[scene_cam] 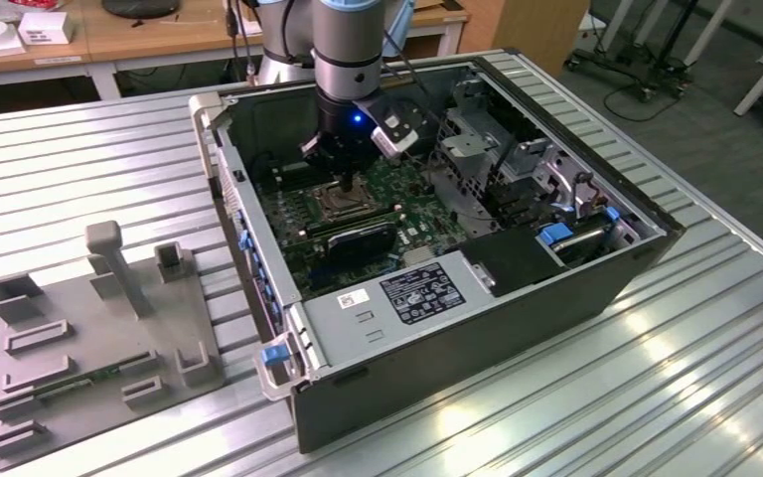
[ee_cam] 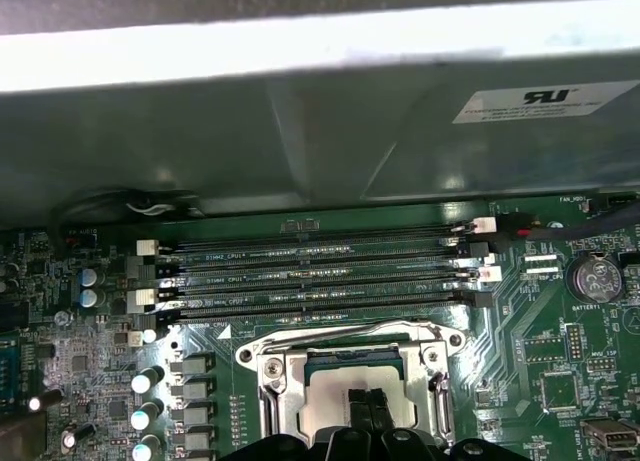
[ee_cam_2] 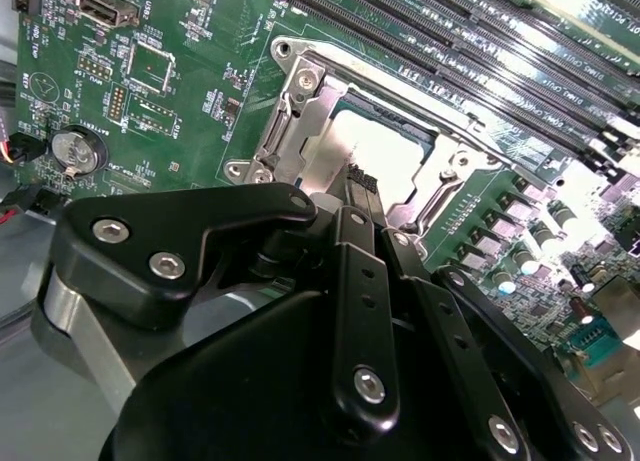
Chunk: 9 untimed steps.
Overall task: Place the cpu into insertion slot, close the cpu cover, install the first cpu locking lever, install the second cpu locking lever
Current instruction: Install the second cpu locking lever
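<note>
The insertion slot (scene_cam: 333, 206) sits in the green motherboard inside the open computer case. In both wrist views the cpu (ee_cam_2: 385, 156) (ee_cam: 335, 393) lies flat in it, its pale metal face showing. The silvery cpu cover (ee_cam_2: 300, 121) (ee_cam: 272, 376) appears to lie down around it, framing it with its window. My gripper (scene_cam: 347, 189) (ee_cam_2: 362, 184) (ee_cam: 366, 409) hangs straight over the slot. Its two thin black fingertips are pressed together just above or on the cpu face, with nothing between them. I cannot make out the locking levers for certain.
Long black memory slots (ee_cam: 320, 271) run beside the socket, close to the grey case wall (ee_cam: 300, 131). Capacitors (ee_cam: 150, 381) and a coin battery (ee_cam_2: 78, 149) stand nearby. Drive bays (scene_cam: 540, 189) fill the case's far side. A grey fixture plate (scene_cam: 90, 328) lies on the ribbed table.
</note>
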### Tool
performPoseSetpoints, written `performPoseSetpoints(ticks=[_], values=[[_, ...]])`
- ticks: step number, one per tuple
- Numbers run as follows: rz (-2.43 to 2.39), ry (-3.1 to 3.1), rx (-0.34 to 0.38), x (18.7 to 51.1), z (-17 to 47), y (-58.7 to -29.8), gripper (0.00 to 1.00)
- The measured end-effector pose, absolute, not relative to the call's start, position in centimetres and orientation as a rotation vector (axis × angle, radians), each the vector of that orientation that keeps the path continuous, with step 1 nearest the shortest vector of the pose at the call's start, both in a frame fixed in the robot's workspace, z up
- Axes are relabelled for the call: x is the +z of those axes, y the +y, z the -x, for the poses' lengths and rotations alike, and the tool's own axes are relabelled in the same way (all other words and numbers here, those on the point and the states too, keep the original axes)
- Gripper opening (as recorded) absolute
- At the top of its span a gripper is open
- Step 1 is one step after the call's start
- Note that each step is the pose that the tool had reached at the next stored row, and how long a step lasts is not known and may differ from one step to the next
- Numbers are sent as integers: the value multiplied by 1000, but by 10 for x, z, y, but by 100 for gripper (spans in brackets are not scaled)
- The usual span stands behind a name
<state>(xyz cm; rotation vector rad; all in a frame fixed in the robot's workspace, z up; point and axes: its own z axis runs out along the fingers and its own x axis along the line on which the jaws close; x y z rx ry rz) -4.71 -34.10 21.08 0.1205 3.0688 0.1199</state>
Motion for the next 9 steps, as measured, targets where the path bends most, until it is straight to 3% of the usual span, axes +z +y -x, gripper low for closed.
performPoseSetpoints(ticks=[9], values=[[-121,3069,120,221,47,-341,10]])
